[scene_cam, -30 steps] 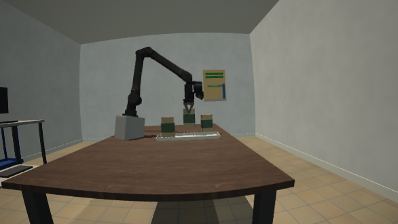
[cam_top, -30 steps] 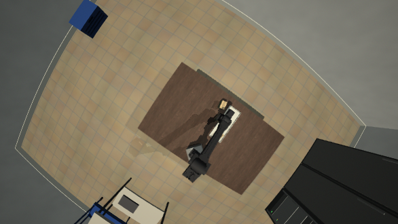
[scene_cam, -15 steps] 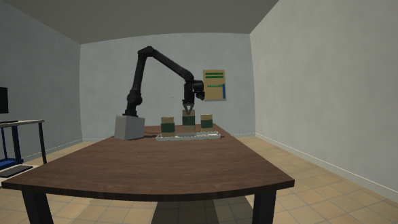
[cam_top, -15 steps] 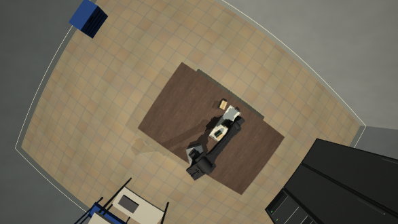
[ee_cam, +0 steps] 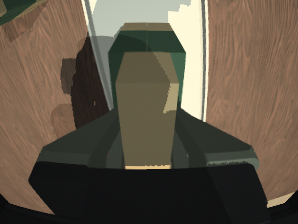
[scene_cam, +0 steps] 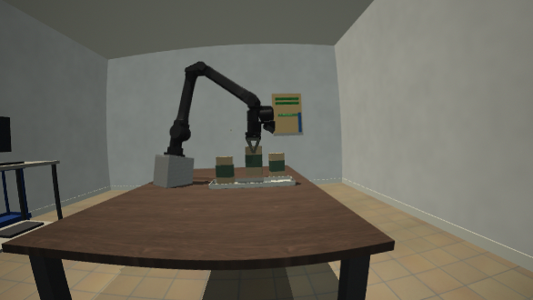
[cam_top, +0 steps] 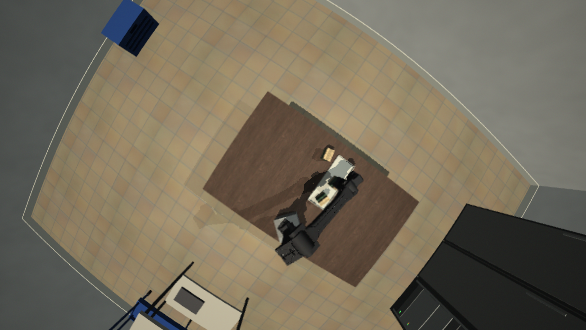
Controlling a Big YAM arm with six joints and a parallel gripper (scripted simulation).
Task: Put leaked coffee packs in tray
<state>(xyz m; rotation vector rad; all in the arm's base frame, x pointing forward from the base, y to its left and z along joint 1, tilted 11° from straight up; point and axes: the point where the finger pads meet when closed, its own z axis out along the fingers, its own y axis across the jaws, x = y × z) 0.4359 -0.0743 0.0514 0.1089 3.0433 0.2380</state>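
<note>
One pack (scene_cam: 254, 161) (ee_cam: 146, 110) is pinched in my downward-pointing gripper (scene_cam: 253, 147) (ee_cam: 147, 109), upright above the tray (cam_top: 342, 168) (scene_cam: 255, 185) (ee_cam: 195, 75). Another pack (cam_top: 322, 197) (scene_cam: 225, 170) stands at the tray's near-base end; the third (cam_top: 328, 154) (scene_cam: 276, 165) stands beside the tray.

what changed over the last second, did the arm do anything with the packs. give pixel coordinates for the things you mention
The gripper (scene_cam: 254, 149) (ee_cam: 147, 109) kept the held pack (cam_top: 336, 182) (scene_cam: 254, 161) (ee_cam: 147, 110) nearly still over the tray (cam_top: 343, 167) (scene_cam: 259, 185) (ee_cam: 195, 75). Nothing was let go. The pack in the tray (scene_cam: 225, 171) and the pack off the tray (cam_top: 328, 154) (scene_cam: 276, 165) (ee_cam: 15, 11) look unmoved in the exterior view.
</note>
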